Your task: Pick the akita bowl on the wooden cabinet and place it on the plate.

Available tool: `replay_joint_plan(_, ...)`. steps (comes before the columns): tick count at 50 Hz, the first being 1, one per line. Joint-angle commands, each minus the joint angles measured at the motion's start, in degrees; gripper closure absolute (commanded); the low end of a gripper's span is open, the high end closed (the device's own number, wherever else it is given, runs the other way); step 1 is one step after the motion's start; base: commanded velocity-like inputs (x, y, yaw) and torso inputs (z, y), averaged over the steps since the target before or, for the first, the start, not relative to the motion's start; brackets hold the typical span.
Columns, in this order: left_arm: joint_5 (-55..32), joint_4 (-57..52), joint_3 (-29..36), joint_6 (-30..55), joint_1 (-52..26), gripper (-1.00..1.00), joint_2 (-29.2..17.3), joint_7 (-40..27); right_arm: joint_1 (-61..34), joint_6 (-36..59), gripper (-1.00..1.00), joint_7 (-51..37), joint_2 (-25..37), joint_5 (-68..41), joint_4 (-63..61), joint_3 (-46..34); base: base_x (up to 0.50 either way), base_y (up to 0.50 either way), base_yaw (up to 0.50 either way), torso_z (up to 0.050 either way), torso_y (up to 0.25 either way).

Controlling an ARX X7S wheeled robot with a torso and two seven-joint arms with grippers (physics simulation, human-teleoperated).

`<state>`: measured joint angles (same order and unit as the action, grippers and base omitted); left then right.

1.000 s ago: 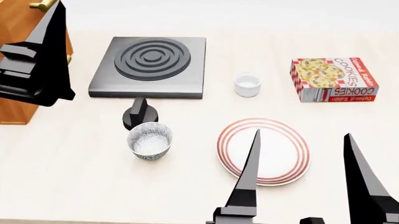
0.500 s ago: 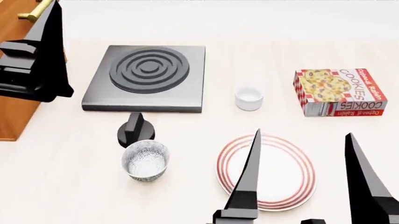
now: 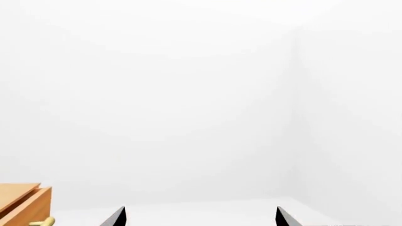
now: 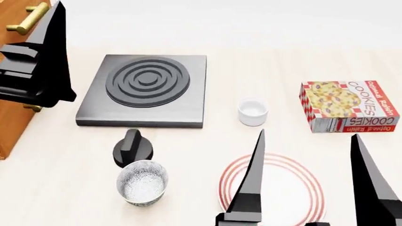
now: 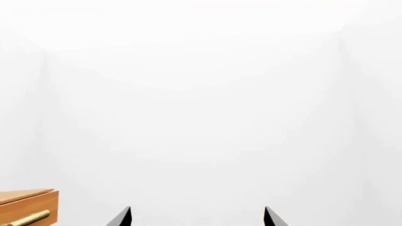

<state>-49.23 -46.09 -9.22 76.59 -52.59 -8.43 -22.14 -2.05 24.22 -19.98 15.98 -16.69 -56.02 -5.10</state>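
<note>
Both tools (image 4: 308, 188) hanging apart, empty; cabinet (image 4: 12, 47) left of stove (image 4: 146, 89); speckled bowl (image 4: 143, 182) seen sitting on table is likely look-alike; next: searching cabinet top.

The right pincer (image 4: 308, 141) stands with its two blades wide apart above the plate (image 4: 301, 165), whose bare white middle shows between them. Just beyond its tips, a strip of bare worktop (image 4: 56, 188) runs before the white cup (image 4: 253, 112), with the cookie box (image 4: 349, 106) off to the outer side. Toward the inner side, the speckled bowl (image 4: 142, 181) and the black knob (image 4: 132, 147) stand close together, the burner slab (image 4: 146, 90) behind them. The left pincer (image 4: 53, 56) hangs against the wooden cabinet (image 4: 16, 56), beside its brass handle (image 4: 27, 19). Both wrist views face open white space between their blade tips, with only a cabinet corner (image 3: 24, 203) at the edge.
</note>
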Motion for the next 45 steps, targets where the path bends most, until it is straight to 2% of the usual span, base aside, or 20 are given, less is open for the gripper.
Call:
replay_joint_plan(1, -1.44, -0.16, 0.07, 0.11, -0.43, -1.00, -0.29, -0.81, 0.31, -1.27, -1.00, -0.84, 0.23, 0.03, -0.04, 0.48, 0.00, 0.50, 0.00, 0.000, 0.000)
replay_joint_plan(45, -3.95, 0.41, 1.11, -3.03, 1.38, -1.00, -2.23, -2.51, 0.37, -2.20, -1.00, -2.40, 2.02, -0.22, 0.45, -1.07, 0.00, 0.50, 0.00, 0.000, 0.000)
